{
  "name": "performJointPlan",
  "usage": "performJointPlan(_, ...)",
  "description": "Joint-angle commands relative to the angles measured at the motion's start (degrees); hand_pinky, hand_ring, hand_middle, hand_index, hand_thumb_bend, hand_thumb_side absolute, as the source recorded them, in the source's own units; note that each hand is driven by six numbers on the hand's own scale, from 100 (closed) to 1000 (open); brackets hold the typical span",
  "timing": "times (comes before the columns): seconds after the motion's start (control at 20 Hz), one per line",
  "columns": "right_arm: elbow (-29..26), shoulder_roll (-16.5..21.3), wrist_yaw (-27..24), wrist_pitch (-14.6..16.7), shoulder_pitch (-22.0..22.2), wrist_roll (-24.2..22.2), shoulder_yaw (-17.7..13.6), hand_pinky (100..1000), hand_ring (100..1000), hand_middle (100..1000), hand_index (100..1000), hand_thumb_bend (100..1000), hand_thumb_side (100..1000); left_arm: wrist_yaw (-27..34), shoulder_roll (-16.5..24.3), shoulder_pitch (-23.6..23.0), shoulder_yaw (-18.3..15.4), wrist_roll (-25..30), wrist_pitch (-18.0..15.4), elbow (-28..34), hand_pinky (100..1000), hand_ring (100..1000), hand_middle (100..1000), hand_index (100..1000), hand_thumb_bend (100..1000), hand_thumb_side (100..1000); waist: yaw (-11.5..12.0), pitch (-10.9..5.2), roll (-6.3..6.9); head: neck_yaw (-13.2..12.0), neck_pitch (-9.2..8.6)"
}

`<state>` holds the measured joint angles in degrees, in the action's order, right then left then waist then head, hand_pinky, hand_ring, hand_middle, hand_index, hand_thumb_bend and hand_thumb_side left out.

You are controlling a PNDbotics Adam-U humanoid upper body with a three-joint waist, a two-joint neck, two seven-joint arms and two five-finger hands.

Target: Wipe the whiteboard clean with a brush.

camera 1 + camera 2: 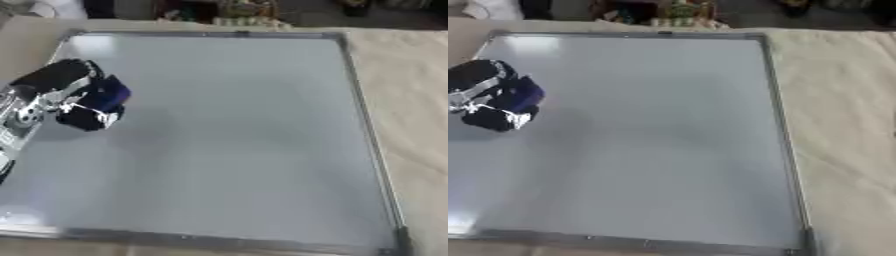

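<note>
While over the whiteboard's (227, 150) left side, left hand (66, 95), fingers seemingly curled round blue brush (109, 95).

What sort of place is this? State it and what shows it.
Probably a workroom or lab bench set up for a wiping trial: a large grey metal-framed whiteboard lies flat on a beige cloth-covered table, cluttered shelves stand behind, and the left hand holds a blue brush.

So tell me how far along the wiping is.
The whiteboard looks nearly done: no marks show on its surface, only glare. The left hand holds a blue brush over the board's left side. If anything is left, it is faint smudges I cannot make out. The right hand is out of view.
</note>
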<state>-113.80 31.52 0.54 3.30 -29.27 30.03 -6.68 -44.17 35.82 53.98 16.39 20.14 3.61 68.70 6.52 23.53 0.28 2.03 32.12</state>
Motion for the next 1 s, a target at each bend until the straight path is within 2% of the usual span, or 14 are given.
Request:
performJointPlan(0.05, -0.79, 1.95, 0.53, 0.40, -0.84, 0.12, -0.66, 861, 863, 708, 843, 100, 1000, -1.41, 1.56, 2.30, -3.58, -1.82, 0.99, -4.30, 511, 532, 326, 100, 171, 323, -0.23, -0.87, -0.05, -0.70, -1.19)
performJointPlan(0.5, -0.79, 2.15, 0.73, 0.70, -1.46, 0.09, -0.63, 861, 863, 708, 844, 100, 1000, -3.04, -0.51, 6.81, -9.61, -6.68, 4.36, -15.13, 501, 520, 306, 100, 162, 337, -0.93, 0.74, -0.43, -1.37, -2.73)
performJointPlan(0.8, -0.79, 2.23, 0.74, 0.88, -2.00, 0.04, -0.62, 861, 863, 708, 843, 100, 1000, -1.01, -2.03, 8.52, -12.21, -10.33, 7.11, -19.28, 487, 508, 281, 100, 145, 345, -1.41, 1.67, -0.80, -1.69, -3.57)
performJointPlan(1.0, -0.79, 2.24, 0.76, 0.94, -2.22, -0.04, -0.59, 861, 863, 707, 843, 100, 1000, -0.13, -2.53, 9.15, -12.54, -11.51, 7.63, -20.85, 490, 510, 284, 100, 159, 349, -1.58, 2.09, -0.92, -1.87, -3.97)
